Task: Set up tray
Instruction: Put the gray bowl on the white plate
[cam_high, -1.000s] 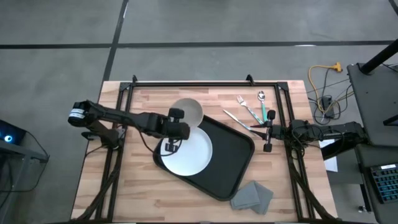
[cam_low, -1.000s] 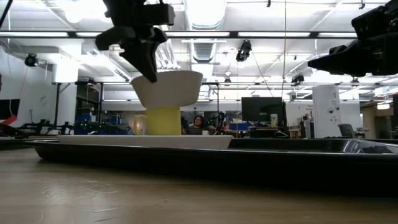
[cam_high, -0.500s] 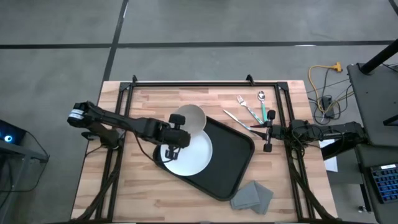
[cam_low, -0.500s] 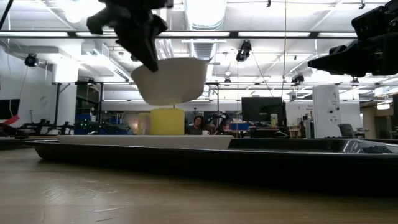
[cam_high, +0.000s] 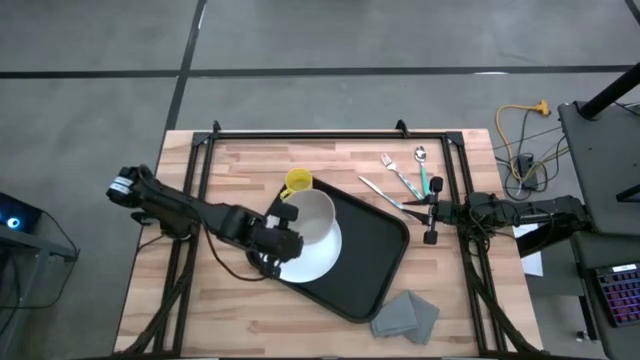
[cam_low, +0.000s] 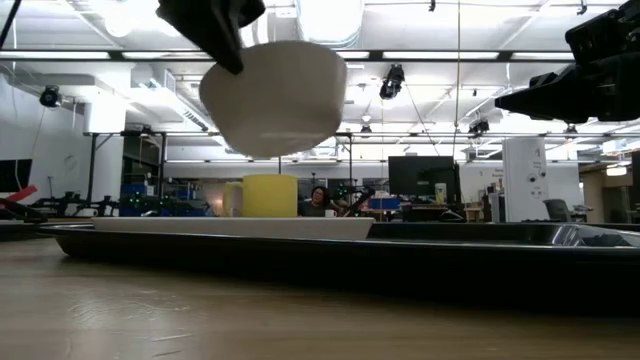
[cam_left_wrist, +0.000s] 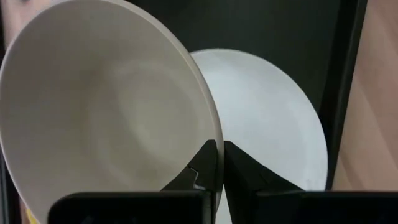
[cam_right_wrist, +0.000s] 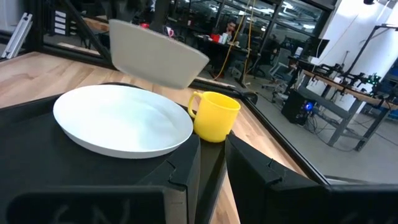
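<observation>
Left gripper (cam_left_wrist: 219, 163) pinches a white bowl's (cam_high: 311, 218) rim above the tray (cam_high: 375, 255); no readable writing.

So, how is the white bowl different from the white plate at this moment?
The white bowl is deep with high walls, while the white plate is flat and shallow. The bowl hangs in the air, its rim pinched by the left gripper; the plate lies on the black tray. In the right wrist view the bowl is tilted, whereas the plate lies level. The plate is wider than the bowl. Both are round and plain white.
</observation>
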